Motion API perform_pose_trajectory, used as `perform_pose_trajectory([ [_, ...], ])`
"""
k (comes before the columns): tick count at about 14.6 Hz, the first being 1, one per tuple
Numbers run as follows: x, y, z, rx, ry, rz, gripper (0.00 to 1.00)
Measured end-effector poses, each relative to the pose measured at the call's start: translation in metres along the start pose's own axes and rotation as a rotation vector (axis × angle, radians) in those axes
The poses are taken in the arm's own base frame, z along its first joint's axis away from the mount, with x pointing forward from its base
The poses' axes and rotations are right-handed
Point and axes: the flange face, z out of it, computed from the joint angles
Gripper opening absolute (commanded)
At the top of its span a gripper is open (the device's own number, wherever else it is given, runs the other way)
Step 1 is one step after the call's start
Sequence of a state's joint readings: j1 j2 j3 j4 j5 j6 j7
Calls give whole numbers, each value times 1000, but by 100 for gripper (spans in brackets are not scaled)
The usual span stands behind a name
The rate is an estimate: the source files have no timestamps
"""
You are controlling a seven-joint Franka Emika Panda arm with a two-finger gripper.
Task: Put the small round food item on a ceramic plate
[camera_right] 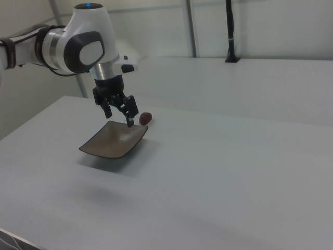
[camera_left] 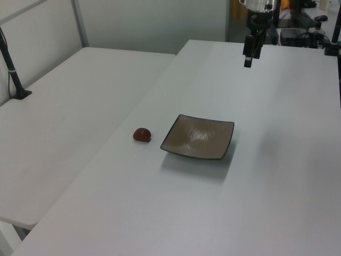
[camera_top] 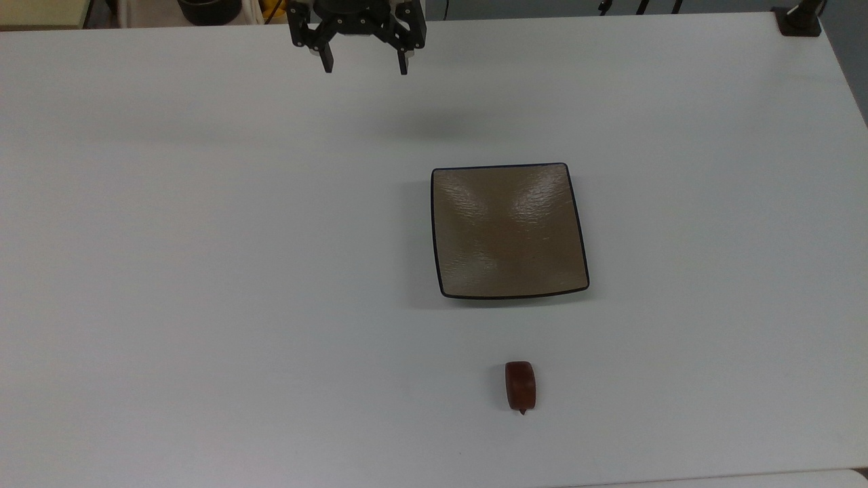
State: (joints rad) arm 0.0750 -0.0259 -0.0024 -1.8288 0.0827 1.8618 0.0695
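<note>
I see one food lump point(camera_top: 520, 385), small, shiny, red-brown and round with a tiny tip, lying on the white table point(camera_top: 203, 271) near the top view's bottom. Past it, apart, sits one square brown plate point(camera_top: 507, 230), bumpy with a dark rim. Farthest, my one claw point(camera_top: 366, 66) hangs up high, spread wide, holding nothing.

**White table, two things on it**

A broad, matte white table point(camera_top: 203, 271) is carrying a square tan-brown glazed ceramic plate point(camera_top: 508, 230) with a thin dark rim. A small glossy reddish-brown rounded food lump point(camera_top: 520, 386) is lying apart from it, toward the top view's bottom.
</note>
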Motion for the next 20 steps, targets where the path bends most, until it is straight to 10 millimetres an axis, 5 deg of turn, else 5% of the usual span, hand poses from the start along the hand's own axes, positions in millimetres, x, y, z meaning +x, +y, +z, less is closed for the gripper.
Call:
perform_pose_trajectory([
  [13, 2, -5, 5, 0, -7, -10, 100],
  [17, 33, -11, 10, 16, 77, -10, 100],
  [20, 65, -29, 41, 53, 172, -1, 100],
])
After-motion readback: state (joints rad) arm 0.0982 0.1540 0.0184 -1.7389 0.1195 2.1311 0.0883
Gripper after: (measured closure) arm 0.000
